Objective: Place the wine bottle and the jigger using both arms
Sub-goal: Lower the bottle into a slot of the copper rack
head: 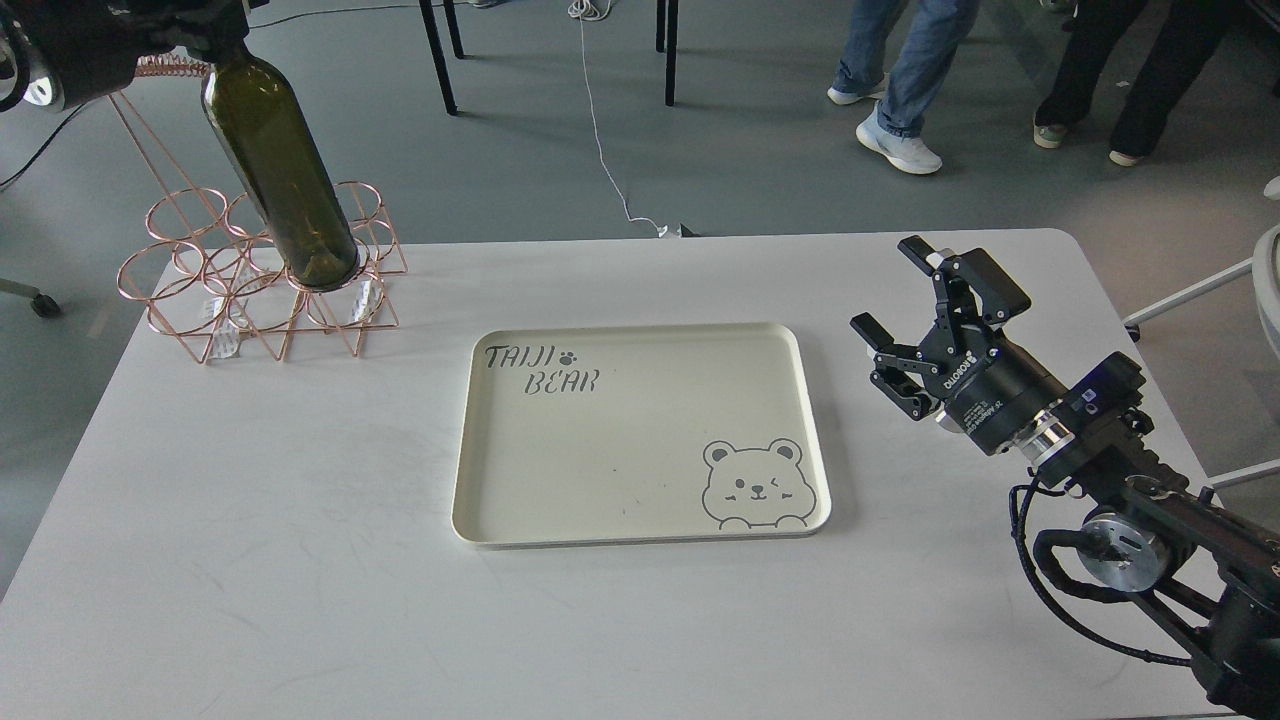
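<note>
The dark olive-green wine bottle [280, 170] leans at the far left, neck toward the upper left. Its base sits at a ring of the copper wire rack [180, 290]. My left gripper [195, 30] is a dark mass at the top left corner, closed over the bottle's neck, which it hides. My right gripper [885, 284] is open and empty, a little above the table to the right of the cream tray [640, 532]. The jigger is out of view.
The tray has nothing on it and lies mid-table, printed with "TAIJI BEAR" and a bear face. The white table [250, 560] ends just behind the rack. People's legs [900, 80], chair legs and a white floor cable are beyond it. A chair [1262, 270] stands at the right.
</note>
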Robot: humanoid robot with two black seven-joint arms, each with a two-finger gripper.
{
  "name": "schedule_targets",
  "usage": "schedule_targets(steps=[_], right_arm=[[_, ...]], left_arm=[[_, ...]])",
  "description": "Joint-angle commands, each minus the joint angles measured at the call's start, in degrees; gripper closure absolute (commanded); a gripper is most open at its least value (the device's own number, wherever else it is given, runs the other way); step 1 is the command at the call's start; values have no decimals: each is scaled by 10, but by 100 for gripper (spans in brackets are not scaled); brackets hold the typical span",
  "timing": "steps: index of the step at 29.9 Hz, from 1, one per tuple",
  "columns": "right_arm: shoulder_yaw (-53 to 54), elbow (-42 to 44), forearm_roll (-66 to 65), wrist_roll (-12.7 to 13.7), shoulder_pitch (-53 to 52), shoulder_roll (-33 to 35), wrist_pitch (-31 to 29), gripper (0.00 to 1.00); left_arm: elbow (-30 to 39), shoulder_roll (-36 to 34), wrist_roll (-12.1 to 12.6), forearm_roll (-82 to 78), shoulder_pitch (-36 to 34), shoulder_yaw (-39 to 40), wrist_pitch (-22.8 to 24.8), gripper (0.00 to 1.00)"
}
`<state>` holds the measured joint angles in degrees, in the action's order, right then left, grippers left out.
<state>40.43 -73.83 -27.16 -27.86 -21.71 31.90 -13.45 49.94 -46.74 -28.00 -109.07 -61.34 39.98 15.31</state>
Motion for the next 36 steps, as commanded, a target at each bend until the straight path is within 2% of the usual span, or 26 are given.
schedule_targets(steps=[1, 20, 29, 36], right_arm=[[0, 0, 0, 0, 0, -1, 0, 1], [0, 0, 0, 0, 4, -1, 0, 1], [0, 0, -1, 0, 4, -2, 0, 1], [0, 0, -1, 0, 5, -2, 0, 1]], left_arm=[[-1, 1, 0, 0, 1, -2, 0, 93], [-20, 21, 0, 3, 7, -8, -5, 92], [-21, 27, 0, 3, 12, -19, -17, 88], [-21, 31, 0, 4, 13, -20, -20, 81]])
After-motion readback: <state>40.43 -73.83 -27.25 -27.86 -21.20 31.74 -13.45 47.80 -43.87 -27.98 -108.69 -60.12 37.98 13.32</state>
